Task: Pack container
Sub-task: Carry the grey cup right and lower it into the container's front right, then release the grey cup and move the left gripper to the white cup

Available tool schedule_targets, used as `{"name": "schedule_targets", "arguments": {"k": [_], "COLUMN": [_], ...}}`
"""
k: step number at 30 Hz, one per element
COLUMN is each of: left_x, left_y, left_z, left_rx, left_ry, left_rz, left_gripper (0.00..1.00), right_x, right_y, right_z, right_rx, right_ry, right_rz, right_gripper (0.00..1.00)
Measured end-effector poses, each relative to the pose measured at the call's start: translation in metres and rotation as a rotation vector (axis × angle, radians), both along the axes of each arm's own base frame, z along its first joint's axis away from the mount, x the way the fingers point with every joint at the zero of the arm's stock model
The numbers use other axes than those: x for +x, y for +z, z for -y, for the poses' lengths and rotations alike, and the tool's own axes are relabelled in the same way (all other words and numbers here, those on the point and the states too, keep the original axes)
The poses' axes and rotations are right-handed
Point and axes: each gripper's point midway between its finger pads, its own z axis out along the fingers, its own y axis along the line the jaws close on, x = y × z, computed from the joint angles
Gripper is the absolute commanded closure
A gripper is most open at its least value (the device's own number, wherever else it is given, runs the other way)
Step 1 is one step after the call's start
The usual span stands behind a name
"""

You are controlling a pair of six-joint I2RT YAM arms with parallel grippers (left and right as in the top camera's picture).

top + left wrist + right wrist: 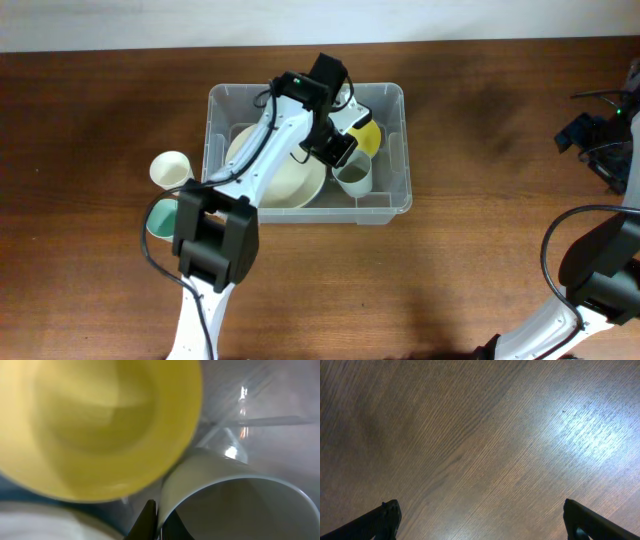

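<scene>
The clear plastic container (400, 150) stands at the table's middle. In it are a large cream bowl (280, 175), a yellow bowl (368, 135) and a pale grey cup (352, 178), upright at the front right. My left gripper (338, 152) reaches into the container. In the left wrist view its fingers (159, 520) pinch the rim of the grey cup (240, 500), one finger inside and one outside, next to the yellow bowl (100, 425) and the container's clear wall (260, 420). My right gripper (480, 520) is open and empty over bare wood.
A cream cup (170, 168) and a teal cup (160, 218) stand on the table just left of the container, partly under the left arm. The right arm (600, 270) sits at the far right edge with dark cables (600, 130) behind it.
</scene>
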Motion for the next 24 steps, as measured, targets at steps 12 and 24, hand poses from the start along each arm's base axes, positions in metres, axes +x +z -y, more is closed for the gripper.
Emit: {"name": "schedule_targets", "arguments": {"k": [12,24], "left_x": [0.014,0.04], "left_y": [-0.02,0.027], "left_z": [-0.001,0.007], "left_rx": [0.032,-0.003], "left_ry": [0.004,0.014], "left_rz": [0.037,0.157], "left_gripper": [0.52,0.41], "right_x": [0.0,0.0], "right_y": [0.0,0.0], "right_z": [0.0,0.0], "right_rx": [0.0,0.0], "right_ry": [0.0,0.0], "right_rz": [0.0,0.0], "right_gripper": [0.01,0.01]}}
